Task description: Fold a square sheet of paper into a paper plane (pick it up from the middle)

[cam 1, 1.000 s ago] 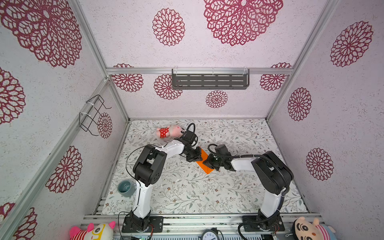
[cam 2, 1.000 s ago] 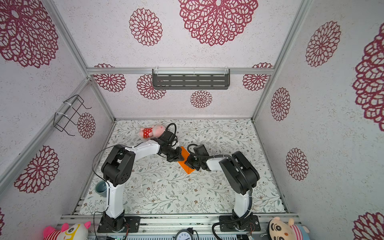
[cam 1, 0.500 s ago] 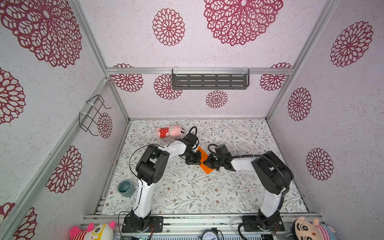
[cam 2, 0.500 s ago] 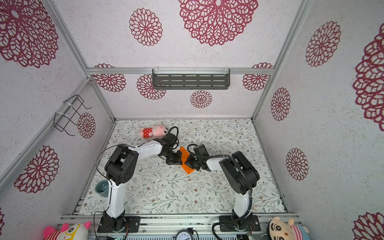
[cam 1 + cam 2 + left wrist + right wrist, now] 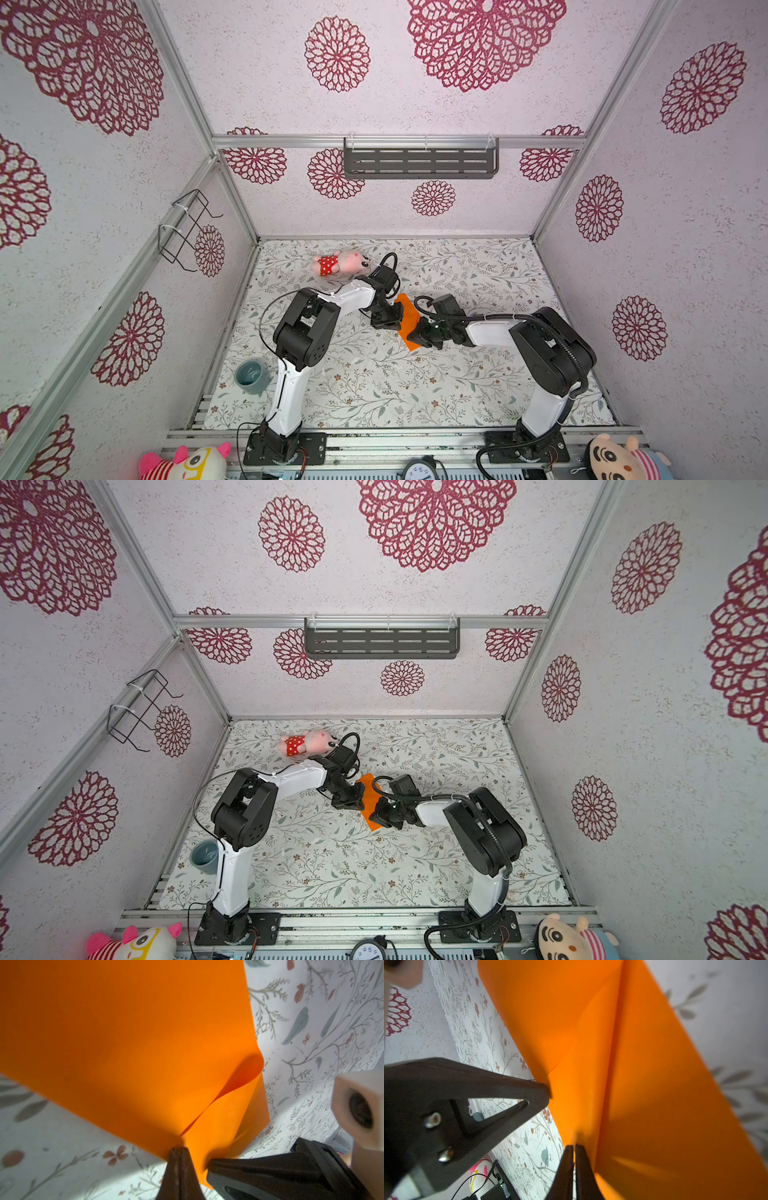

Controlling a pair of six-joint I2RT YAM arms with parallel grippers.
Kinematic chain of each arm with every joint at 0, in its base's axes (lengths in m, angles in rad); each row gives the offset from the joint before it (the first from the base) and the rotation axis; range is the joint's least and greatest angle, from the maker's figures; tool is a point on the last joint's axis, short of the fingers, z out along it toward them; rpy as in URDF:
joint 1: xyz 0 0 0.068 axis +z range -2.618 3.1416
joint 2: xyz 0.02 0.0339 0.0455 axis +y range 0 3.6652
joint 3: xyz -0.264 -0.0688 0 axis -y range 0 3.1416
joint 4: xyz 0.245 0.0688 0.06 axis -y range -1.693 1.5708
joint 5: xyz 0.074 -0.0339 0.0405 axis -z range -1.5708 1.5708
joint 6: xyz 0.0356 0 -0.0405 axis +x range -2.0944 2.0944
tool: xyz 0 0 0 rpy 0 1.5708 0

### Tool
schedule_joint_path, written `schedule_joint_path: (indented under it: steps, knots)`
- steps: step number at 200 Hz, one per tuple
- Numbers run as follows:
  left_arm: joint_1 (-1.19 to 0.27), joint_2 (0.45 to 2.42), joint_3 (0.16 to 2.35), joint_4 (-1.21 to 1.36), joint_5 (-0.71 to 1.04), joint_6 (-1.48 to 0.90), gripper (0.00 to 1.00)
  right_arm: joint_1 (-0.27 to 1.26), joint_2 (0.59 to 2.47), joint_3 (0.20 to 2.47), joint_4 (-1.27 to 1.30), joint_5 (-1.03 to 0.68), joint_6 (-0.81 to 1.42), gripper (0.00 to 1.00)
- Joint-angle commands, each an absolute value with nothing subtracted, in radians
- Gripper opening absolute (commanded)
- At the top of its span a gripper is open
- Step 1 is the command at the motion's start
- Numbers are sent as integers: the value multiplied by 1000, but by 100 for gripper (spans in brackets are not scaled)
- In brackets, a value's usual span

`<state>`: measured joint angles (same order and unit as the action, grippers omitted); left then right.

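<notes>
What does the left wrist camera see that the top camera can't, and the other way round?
Only the left wrist view: the left pincer pinched shut on the orange paper edge, with a curled flap beside it. Only a top view: the pink plush toy, the blue cup and the wall shelf. Both: the orange paper and the flowery table.

The left end effector (image 5: 178, 1150) pinches the edge of the orange sheet of paper (image 5: 124, 1043), tips pressed together. The sheet's folded layers bow apart over the floral surface (image 5: 311, 1022). Just beside, the right end effector (image 5: 216, 1167) touches the sheet, near a blurred white block (image 5: 357, 1105).
</notes>
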<state>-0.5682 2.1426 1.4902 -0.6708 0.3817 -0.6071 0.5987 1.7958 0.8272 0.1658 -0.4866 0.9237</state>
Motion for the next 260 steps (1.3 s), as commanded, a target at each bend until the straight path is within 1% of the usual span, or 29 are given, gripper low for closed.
schedule_joint_path:
  steps: [1,37,98,147,212,260]
  knots:
    - [-568,2206,1471,-756,275,-589,0,607,1767,835,113,-510,883,10]
    - [-568,2210,1471,-764,255,-589,0,611,1755,814,83,-491,874,9]
    - [-568,2216,1480,-781,240,-579,0,626,1711,758,21,-514,840,9]
    - [-568,2213,1484,-778,244,-571,0,583,1639,832,31,-473,761,9]
    - [-568,2218,1489,-779,245,-569,0,555,1796,976,77,-453,691,9]
    - [-568,2219,1490,-785,237,-572,0,542,1835,974,63,-453,673,9]
